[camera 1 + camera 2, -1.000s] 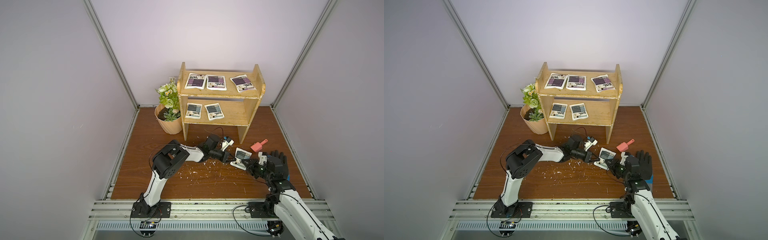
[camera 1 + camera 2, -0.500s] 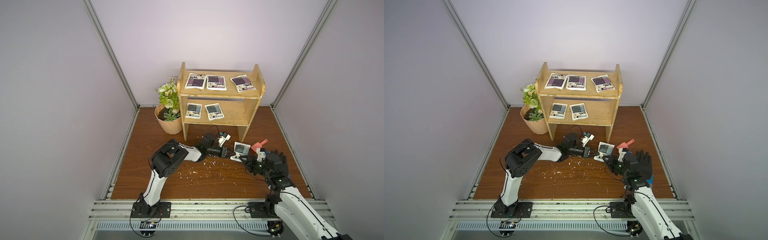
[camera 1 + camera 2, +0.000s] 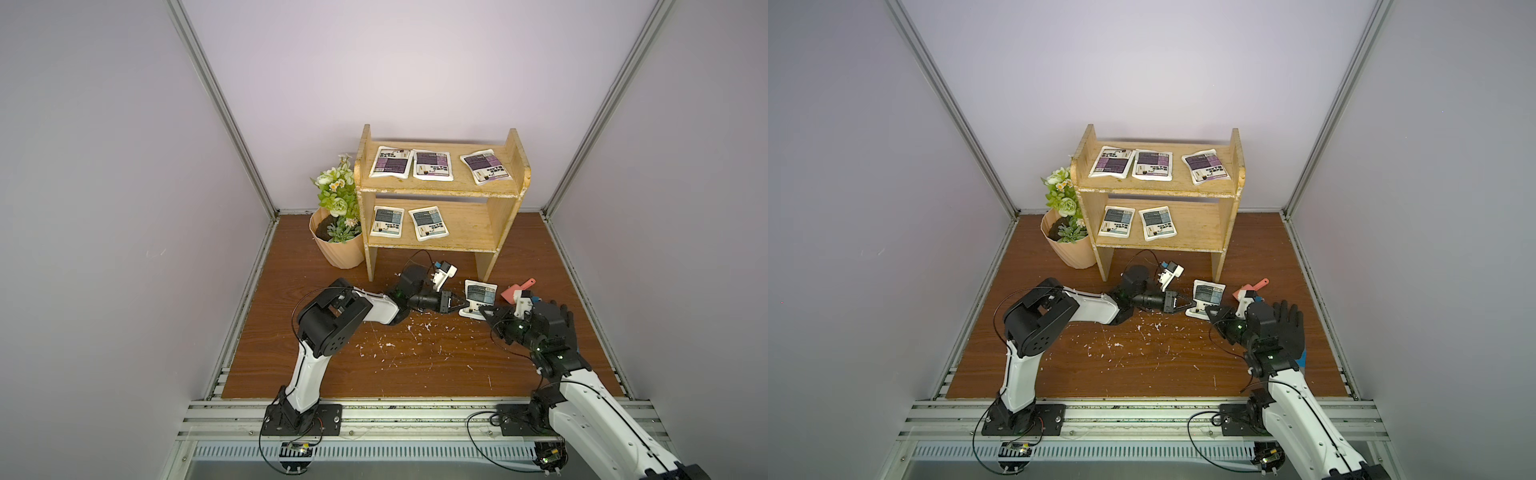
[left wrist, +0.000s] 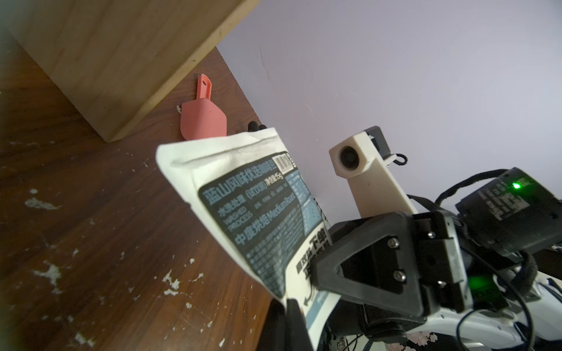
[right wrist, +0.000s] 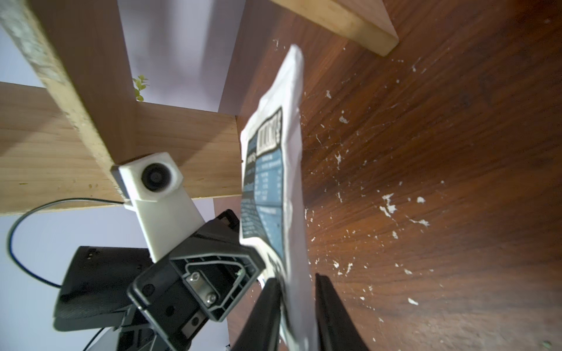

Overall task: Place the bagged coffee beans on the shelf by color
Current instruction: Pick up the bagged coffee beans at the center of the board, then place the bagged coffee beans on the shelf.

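Flecks [image 3: 390,345] litter brown wood floor [image 3: 457,386]; left pincer [image 3: 460,308] pinches pouch [image 3: 481,296], right pincer [image 3: 488,314] unclear.

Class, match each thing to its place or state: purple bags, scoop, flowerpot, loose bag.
Things:
1 purple bags
2 scoop
3 flowerpot
4 loose bag

Places or states:
a in the left gripper
b lying flat on the floor
c on the top board
d holding flowers

Pairs: 1-c; 2-b; 3-d; 4-a
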{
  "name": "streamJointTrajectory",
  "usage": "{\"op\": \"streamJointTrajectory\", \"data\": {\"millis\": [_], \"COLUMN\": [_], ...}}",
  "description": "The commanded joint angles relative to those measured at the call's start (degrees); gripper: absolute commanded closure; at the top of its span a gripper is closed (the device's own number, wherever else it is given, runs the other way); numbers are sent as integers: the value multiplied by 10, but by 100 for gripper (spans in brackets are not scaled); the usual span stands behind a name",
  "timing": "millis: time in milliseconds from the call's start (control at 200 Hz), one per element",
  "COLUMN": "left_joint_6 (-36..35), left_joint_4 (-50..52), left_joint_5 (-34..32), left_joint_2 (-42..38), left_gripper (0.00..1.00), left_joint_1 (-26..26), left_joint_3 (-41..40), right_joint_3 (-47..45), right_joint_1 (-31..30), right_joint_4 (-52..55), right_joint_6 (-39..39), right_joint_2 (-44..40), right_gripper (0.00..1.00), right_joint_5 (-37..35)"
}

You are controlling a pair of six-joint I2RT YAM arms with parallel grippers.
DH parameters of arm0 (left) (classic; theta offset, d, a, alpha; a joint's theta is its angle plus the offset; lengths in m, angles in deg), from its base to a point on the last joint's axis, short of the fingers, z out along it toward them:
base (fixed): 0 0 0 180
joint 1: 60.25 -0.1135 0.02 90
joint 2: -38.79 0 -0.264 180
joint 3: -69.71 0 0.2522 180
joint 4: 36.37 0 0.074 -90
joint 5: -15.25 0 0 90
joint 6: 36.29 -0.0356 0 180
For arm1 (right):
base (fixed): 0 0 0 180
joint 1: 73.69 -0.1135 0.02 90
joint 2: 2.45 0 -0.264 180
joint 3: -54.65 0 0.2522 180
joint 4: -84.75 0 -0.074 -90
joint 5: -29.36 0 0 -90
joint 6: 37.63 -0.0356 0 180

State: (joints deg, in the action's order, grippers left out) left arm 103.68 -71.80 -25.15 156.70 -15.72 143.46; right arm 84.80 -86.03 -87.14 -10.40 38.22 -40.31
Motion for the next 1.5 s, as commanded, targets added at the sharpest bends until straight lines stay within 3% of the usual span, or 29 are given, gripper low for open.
{"op": "streamJointTrajectory", "data": {"millis": [0, 255, 355, 420, 595, 691, 786, 976, 1156, 1496], "left_joint_6": [1, 11, 14, 22, 8, -74, -155, -247, -262, -295], "left_joint_4": [-26, -42, -46, -52, -46, 79, 208, 313, 331, 369], "left_joint_5": [5, 3, -2, -13, -72, -137, -251, -398, -427, -435], "left_joint_2": [-16, -15, -24, -39, -114, -167, -216, -277, -300, -337], "left_gripper": [99, 98, 64, 52, 51, 51, 54, 54, 54, 53], "left_joint_1": [-6, -8, -14, -24, -59, -60, -59, -57, -57, -60], "left_joint_3": [-1, -10, -21, -39, -126, -138, -134, -129, -129, -136], "right_joint_3": [28, 40, 42, 48, 100, 156, 223, 377, 458, 524], "right_joint_1": [-5, -15, -18, -18, -17, -18, -18, -18, -19, -62], "right_joint_4": [-33, -28, -2, 30, 147, 212, 245, 242, 236, 196], "right_joint_6": [-3, -3, 8, 20, 97, 156, 201, 258, 292, 314], "right_joint_2": [3, 8, -5, -23, -58, -47, -19, 87, 197, 295], "right_gripper": [77, 99, 100, 100, 100, 100, 100, 100, 100, 100], "right_joint_5": [-18, -12, -12, -12, 24, 58, 96, 99, 31, -99]}}
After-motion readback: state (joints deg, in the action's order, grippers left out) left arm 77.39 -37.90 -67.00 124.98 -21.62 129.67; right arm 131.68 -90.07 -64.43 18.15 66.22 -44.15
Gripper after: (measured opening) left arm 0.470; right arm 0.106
